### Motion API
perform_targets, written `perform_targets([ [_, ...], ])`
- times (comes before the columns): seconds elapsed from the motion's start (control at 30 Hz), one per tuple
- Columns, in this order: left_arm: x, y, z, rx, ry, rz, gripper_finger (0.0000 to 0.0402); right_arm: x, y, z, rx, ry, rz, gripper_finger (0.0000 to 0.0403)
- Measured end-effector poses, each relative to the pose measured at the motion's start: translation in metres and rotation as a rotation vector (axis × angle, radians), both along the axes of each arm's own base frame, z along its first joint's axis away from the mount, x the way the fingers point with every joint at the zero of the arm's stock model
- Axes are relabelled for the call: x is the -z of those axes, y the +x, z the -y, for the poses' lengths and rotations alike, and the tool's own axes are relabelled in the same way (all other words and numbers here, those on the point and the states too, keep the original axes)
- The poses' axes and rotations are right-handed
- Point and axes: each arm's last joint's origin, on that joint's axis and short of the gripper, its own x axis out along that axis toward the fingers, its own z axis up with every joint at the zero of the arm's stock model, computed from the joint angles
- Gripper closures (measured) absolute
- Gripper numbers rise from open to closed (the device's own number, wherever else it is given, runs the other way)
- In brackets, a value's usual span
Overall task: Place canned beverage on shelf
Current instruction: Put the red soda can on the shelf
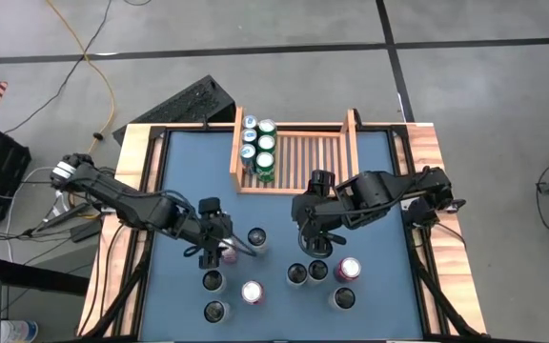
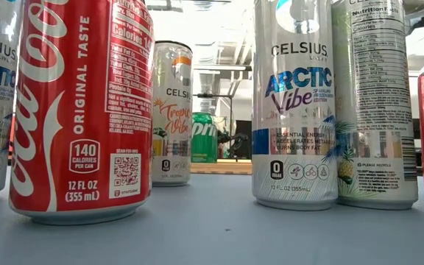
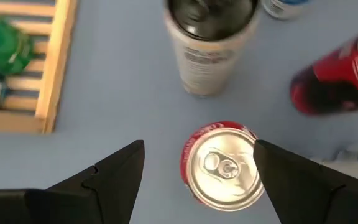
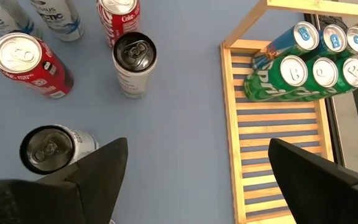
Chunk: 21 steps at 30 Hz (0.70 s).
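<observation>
The left arm reaches in from the left edge of the blue surface (image 1: pixel 184 191), its left hand (image 1: pixel 219 250) pointing down over a red can (image 3: pixel 222 165). Its fingers (image 3: pixel 114 180) stand apart on either side of that can's silver top, not touching it. The right arm bends in from the right, and the right hand (image 1: pixel 315 233) hangs above bare surface in front of the shelf (image 1: pixel 346 162), fingers spread wide around nothing.

The shelf sits at the far middle of the surface, with green and blue cans (image 1: pixel 258 148) packed against its left side board; the slats to their right are bare. The right wrist view shows those cans in two rows, which the low view cannot: there only one green can (image 2: pixel 204 138) peeks between tall cans standing close to the lens.

Loose cans stand clustered near the front edge, two of them side by side. A black-topped white can (image 1: pixel 256 237) stands just beyond the left hand. Open surface lies between the cluster and the shelf.
</observation>
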Motion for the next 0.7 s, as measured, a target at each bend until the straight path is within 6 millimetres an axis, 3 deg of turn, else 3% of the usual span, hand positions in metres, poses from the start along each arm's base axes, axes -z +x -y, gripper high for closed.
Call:
perform_targets([
  [0.17, -0.013, 0.002, -0.002, -0.153, -0.119, 0.01, 0.0111, 0.0, 0.0, -0.001, 0.004, 0.003, 0.002, 0.0026],
  [0.3, -0.01, 0.006, 0.006, -0.175, -0.123, -0.077, 0.0111, 0.0, -0.002, -0.005, -0.009, 0.003, 0.002, 0.0026],
  [0.7, -0.01, 0.036, 0.019, -0.09, -0.057, -0.198, 0.0108, 0.0, -0.006, -0.016, -0.011, 0.022, 0.011, 0.0026],
])
